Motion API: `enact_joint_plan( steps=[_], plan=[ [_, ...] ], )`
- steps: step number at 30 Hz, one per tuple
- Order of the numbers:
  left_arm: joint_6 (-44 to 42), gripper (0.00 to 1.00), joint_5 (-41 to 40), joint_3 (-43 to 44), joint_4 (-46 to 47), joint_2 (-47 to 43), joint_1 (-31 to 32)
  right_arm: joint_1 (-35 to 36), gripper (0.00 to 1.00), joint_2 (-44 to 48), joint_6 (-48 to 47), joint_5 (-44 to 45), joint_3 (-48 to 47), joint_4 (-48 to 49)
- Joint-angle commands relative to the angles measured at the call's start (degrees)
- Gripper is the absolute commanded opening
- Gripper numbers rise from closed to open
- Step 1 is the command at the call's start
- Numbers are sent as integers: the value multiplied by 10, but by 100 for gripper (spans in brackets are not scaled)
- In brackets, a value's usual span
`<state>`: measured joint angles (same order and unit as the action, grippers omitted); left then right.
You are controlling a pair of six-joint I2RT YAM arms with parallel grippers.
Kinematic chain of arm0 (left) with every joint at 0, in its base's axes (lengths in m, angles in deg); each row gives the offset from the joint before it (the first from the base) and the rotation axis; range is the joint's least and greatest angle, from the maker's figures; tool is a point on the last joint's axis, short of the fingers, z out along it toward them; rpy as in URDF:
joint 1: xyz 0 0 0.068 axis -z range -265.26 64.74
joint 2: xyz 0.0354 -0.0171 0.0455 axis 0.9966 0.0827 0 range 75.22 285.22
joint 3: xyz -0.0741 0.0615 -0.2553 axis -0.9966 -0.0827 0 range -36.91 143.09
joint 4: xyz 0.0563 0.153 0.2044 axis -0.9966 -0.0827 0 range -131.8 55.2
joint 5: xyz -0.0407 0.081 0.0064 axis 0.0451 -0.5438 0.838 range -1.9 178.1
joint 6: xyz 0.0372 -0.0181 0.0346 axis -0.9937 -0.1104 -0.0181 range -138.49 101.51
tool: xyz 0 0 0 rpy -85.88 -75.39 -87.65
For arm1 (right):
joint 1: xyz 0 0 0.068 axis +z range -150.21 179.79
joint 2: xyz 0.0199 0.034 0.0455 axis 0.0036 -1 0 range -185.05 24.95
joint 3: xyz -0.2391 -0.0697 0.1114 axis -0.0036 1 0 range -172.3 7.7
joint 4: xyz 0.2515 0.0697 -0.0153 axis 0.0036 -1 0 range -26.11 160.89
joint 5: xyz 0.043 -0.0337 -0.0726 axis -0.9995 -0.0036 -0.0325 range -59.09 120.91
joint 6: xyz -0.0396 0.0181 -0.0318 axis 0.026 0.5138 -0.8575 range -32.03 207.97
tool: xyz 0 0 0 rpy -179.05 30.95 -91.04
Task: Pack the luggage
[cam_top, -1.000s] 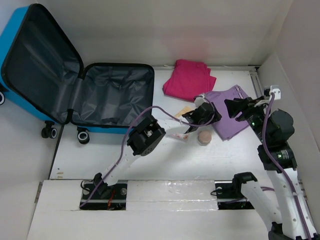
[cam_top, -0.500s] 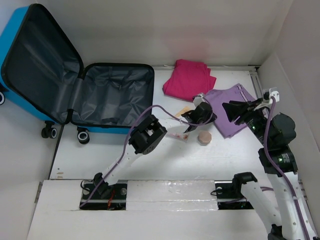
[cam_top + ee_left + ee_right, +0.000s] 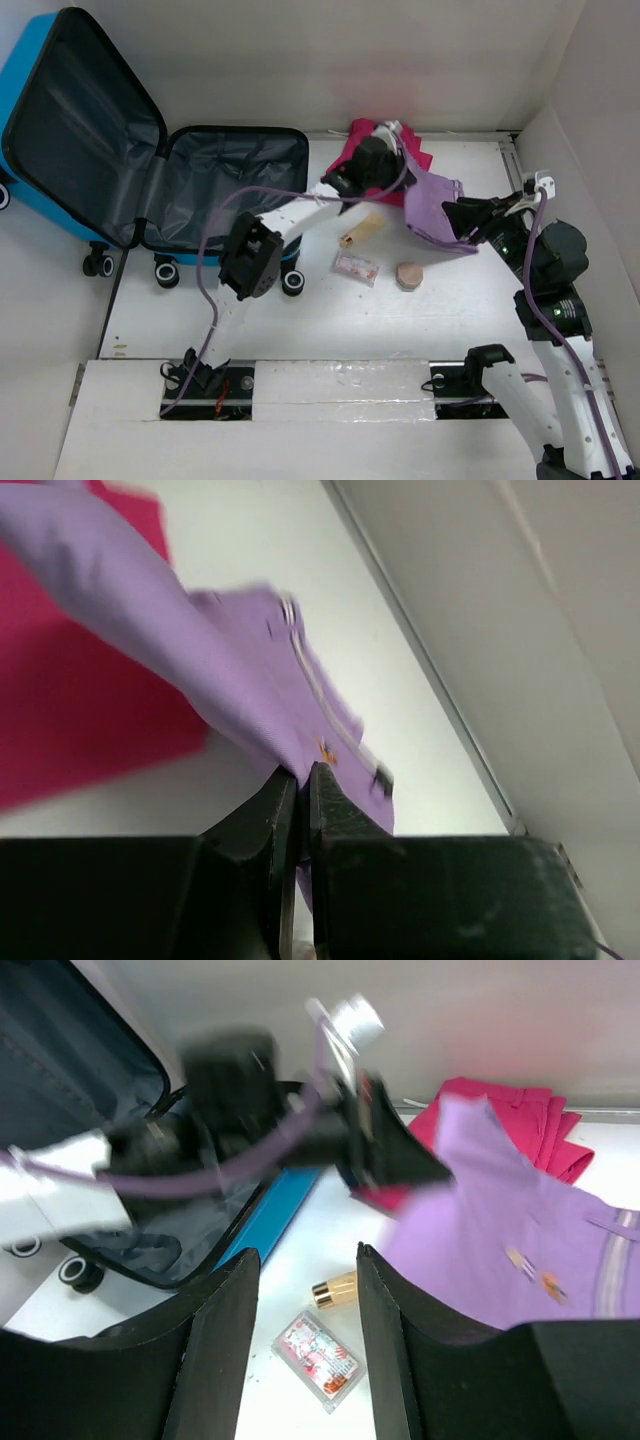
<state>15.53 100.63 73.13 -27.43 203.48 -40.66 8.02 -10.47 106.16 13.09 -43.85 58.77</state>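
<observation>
The luggage [image 3: 150, 180], a bright blue suitcase with dark grey lining, lies open at the left; it also shows in the right wrist view [image 3: 90, 1110]. My left gripper [image 3: 393, 140] is shut on an edge of a purple garment [image 3: 435, 205] and holds it lifted above a pink garment [image 3: 345, 165]. In the left wrist view the jaws [image 3: 300, 778] pinch the purple cloth [image 3: 250, 680]. My right gripper [image 3: 462, 220] is open and empty beside the hanging purple garment [image 3: 520, 1240]; its own view [image 3: 307, 1255] shows nothing between the fingers.
On the table between the arms lie a beige tube with a gold cap [image 3: 362, 230], a small red-and-white packet [image 3: 356, 266] and a round tan thing [image 3: 409, 275]. The tube [image 3: 335, 1288] and packet [image 3: 318, 1355] show below my right gripper. White walls stand behind and at the right.
My left arm has swung back and to the left, lifting the purple garment off the table and over the pink one. My right gripper has barely moved.
</observation>
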Motion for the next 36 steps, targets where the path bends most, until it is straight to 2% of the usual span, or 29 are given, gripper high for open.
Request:
enact_joint_plan(
  steps=[1,3,4,8,12,13,17,24,27,33,36],
  plan=[
    [-97,0,64,82,-60,-64,-77,2,50,1,-4,5,-17,41],
    [-104,0,86,119,-102,-64,-112,2,50,-4,-4,5,-17,46],
    [-109,0,122,126,-109,-64,-149,2,50,-4,-4,5,-17,46],
    [-122,0,145,109,-124,-104,-239,2,51,-4,-4,5,-17,46],
    [-95,0,177,11,-92,-182,-332,2,51,6,-9,10,-17,46],
    [-82,0,177,-57,-53,-202,-351,2,51,6,-9,10,-17,46],
    [-40,0,195,-206,9,-281,-435,7,51,6,-14,10,-12,46],
    [-12,0,103,-379,20,-353,-535,13,51,11,-14,16,6,46],
    [-12,0,59,-407,15,-358,-562,18,51,11,-14,10,22,46],
    [-24,0,-108,-399,-52,-334,-567,18,51,-2,-9,0,70,64],
    [-8,0,-152,-393,-93,-327,-567,18,51,-23,2,0,81,83]
  ],
)
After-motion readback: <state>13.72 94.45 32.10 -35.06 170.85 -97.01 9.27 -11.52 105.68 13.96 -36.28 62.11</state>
